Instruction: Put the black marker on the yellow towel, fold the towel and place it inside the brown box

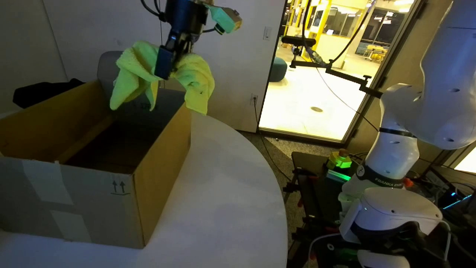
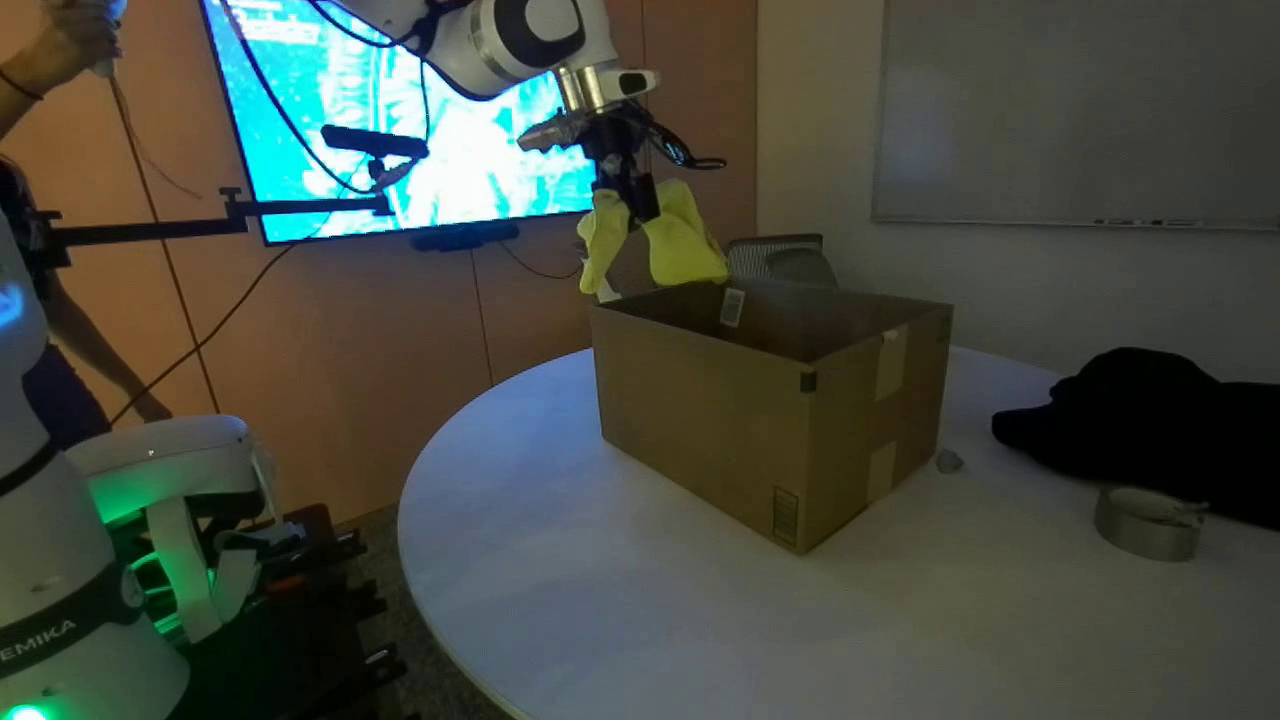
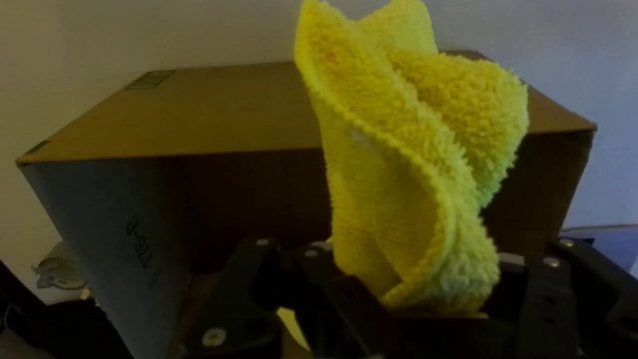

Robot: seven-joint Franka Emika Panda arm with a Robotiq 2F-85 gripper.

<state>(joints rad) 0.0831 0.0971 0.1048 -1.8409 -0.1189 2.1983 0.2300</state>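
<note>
Drooping either side; yellow towel [image 3: 403,164]; pinched in end effector [image 2: 636,204]

Rnd wht tbl [image 2: 600,580] w/ brn box [image 2: 700,400], blk cloth [image 2: 1150,435], tape roll [image 2: 1145,535], grey lump [image 2: 949,461]

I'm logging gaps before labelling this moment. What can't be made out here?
Black marker: seen in no view; the bunched yellow towel may hide it.
Floor of the brown box: hidden by its near walls in an exterior view.
Head of the person: cut off by the picture's edge in an exterior view.
Picture on the screen: washed out and blurred in an exterior view.
</note>
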